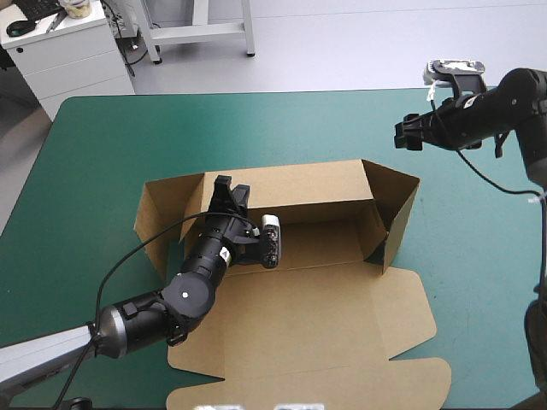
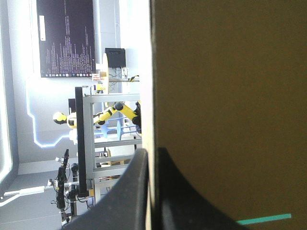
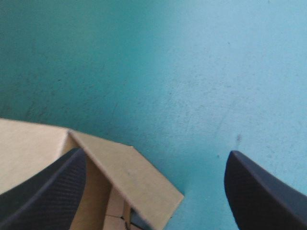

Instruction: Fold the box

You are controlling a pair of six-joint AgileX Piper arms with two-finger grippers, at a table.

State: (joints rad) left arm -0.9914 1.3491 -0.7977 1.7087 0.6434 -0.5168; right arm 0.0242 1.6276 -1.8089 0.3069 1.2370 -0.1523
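Observation:
The brown box (image 1: 325, 307) lies mid-table with its long back wall (image 1: 299, 190) raised, side flaps standing at both ends and the lid flat toward the front edge. My left gripper (image 1: 229, 192) reaches in from the front left and is shut on the back wall's top edge near its left end. In the left wrist view the board (image 2: 230, 120) runs edge-on between the nearly closed black fingers of the gripper (image 2: 152, 151). My right gripper (image 1: 408, 134) hangs open above the table, beyond the box's right flap (image 3: 129, 172). Nothing is between the fingers of the right gripper (image 3: 154, 153).
Bare teal-green cover (image 1: 256, 128) stretches from the box to the table's far edge and along the right side (image 1: 479, 256). A white drawer cabinet (image 1: 68, 47) stands off the table past its far left corner.

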